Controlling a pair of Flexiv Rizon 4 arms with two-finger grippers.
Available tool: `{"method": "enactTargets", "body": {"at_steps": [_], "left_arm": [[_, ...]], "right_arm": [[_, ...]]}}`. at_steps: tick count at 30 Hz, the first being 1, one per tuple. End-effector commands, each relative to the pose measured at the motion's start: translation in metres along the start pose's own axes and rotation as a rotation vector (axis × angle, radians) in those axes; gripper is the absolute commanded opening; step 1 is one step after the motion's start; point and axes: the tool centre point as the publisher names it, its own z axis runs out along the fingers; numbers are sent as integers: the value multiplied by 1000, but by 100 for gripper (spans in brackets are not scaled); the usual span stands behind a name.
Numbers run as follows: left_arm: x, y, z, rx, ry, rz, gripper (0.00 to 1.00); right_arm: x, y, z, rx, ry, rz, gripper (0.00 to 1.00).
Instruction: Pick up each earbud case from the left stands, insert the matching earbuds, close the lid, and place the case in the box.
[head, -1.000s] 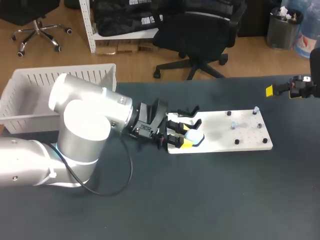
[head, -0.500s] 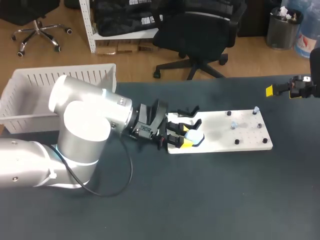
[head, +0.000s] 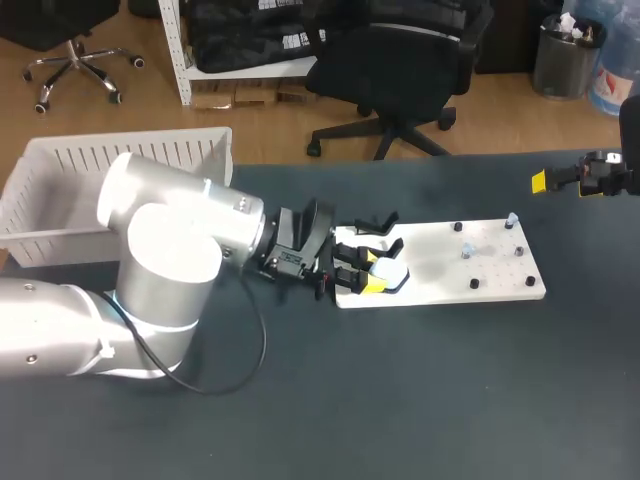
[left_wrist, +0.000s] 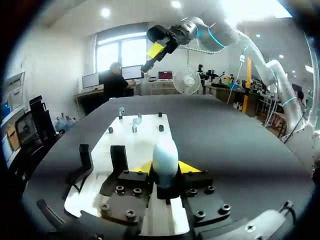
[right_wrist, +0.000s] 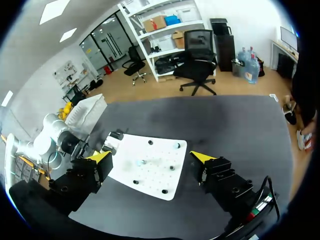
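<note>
Case (left_wrist: 165, 152), white and rounded, sits between the yellow tips of your left hand (left_wrist: 165, 168), one finger pressing it from each side, so that hand is closed on the case. From the head view you see this grip at the left end of the white board (head: 450, 270), low over its surface, with the left arm (head: 170, 260) coming in across the dark bench (head: 400, 400). Two black stands (left_wrist: 119, 159) rise from the board just beside the hand. Dark pegs (head: 474, 284) dot the board's far end, and the small pale bits among them are too small for you to make out. Your right hand (right_wrist: 151, 156) hangs wide open, well apart from the board, up by the bench's right rear edge, holding nothing. The white slatted box (head: 100, 165) stands at the bench's left rear corner, behind the left arm.
</note>
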Motion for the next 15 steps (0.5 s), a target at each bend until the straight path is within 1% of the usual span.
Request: {"method": "enactTargets", "body": {"at_steps": [1,4,7,8,10,15], "left_arm": [[-3,-1,-8,-23,-34,16,0],[-14,0,-19,-38,-72,28,0],[-30,0,-31,-44,-120,40,0],[-39,-1,-36,-47,-140,45,0],[-51,-2,-39,-52,-163,47,0],[-73,-5,-41,-57,-212,59,0]], "right_arm": [[0,-1,0,-1,1,-1,100],[0,-1,0,-1,1,-1,100],[0,-1,0,-1,1,-1,100],[0,-1,0,-1,1,-1,100],[0,-1,0,-1,1,-1,100],[0,-1,0,-1,1,-1,100]]}}
